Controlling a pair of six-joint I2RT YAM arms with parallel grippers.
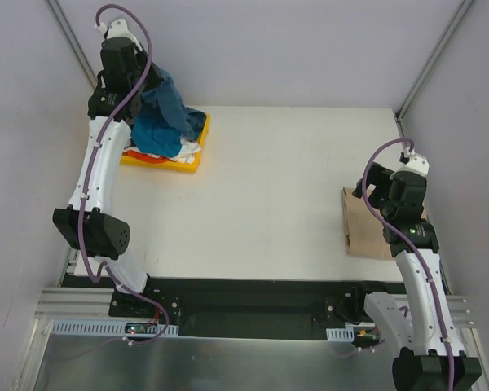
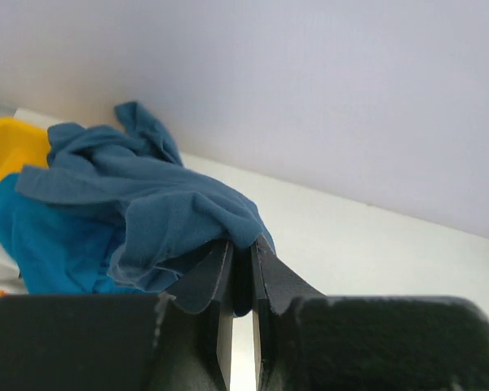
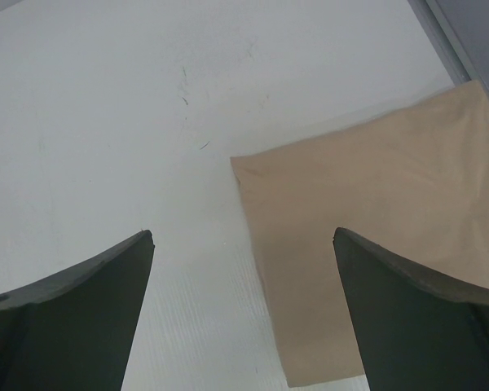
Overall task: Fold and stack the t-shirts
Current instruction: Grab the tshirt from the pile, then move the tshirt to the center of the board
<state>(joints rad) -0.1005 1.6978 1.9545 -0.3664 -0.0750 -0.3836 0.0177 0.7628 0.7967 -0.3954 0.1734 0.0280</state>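
Observation:
A dark teal-blue t-shirt (image 1: 169, 106) hangs bunched over the yellow tray at the back left, on a pile with a bright blue shirt (image 1: 156, 138), a white one and an orange-red one. My left gripper (image 2: 243, 244) is shut on a fold of the teal shirt (image 2: 147, 204) and holds it above the pile. A folded tan-beige t-shirt (image 1: 365, 224) lies flat at the table's right edge; it also shows in the right wrist view (image 3: 375, 244). My right gripper (image 3: 243, 244) is open and empty, hovering over the tan shirt's left edge.
The yellow tray (image 1: 187, 160) stands at the back left of the white table (image 1: 269, 195). Grey walls close in the back and both sides. A black rail runs along the table's near edge.

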